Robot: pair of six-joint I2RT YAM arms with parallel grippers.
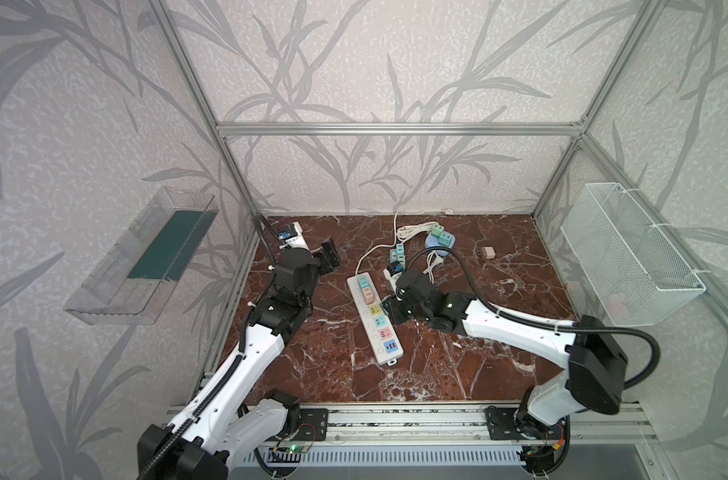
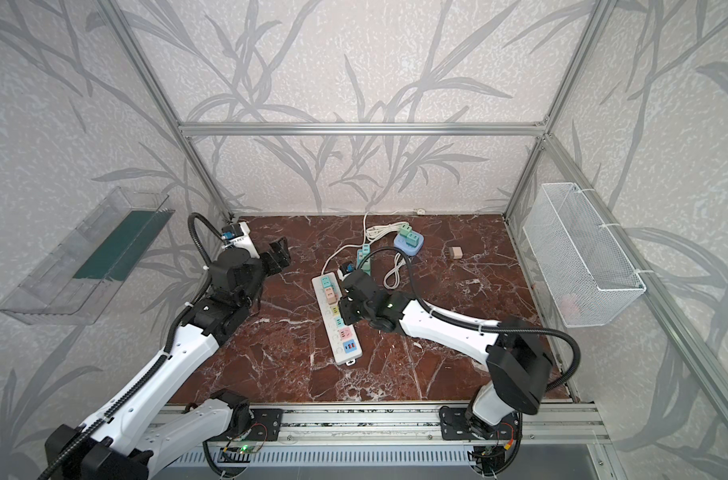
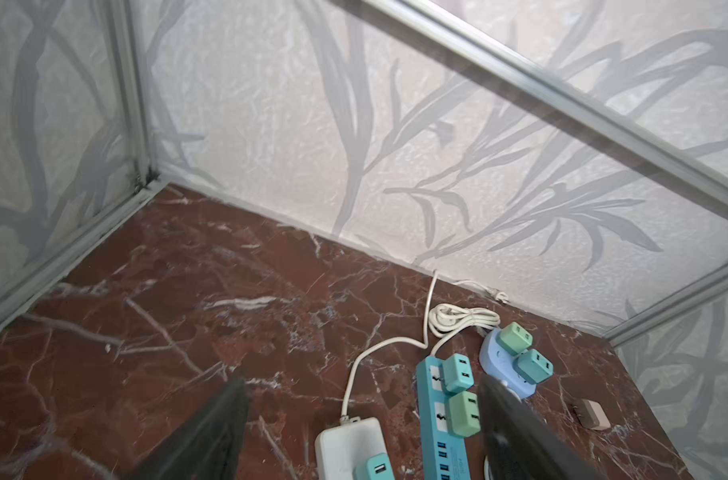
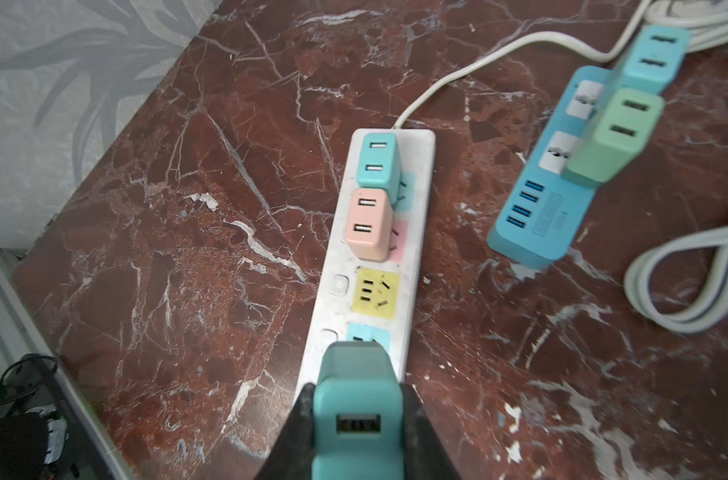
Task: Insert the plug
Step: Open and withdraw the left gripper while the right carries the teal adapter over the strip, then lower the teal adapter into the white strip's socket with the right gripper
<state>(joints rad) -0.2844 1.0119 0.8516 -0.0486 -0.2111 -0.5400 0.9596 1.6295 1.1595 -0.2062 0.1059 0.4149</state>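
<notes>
I find the plug [image 4: 358, 415], a teal block with a USB port on its face, in the air above the white power strip [image 4: 420, 174], near frame centre in both top views; its prongs are not seated yet. My right gripper [image 4: 356, 390] is clamped on its sides, arm reaching from lower right. My left gripper [image 1: 330, 254] stands spread and empty, centre left

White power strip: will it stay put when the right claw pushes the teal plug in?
Likely stiff: the white power strip is a rigid bar lying flat. It may skid on the glossy marble table; the left claw is off it.
</notes>
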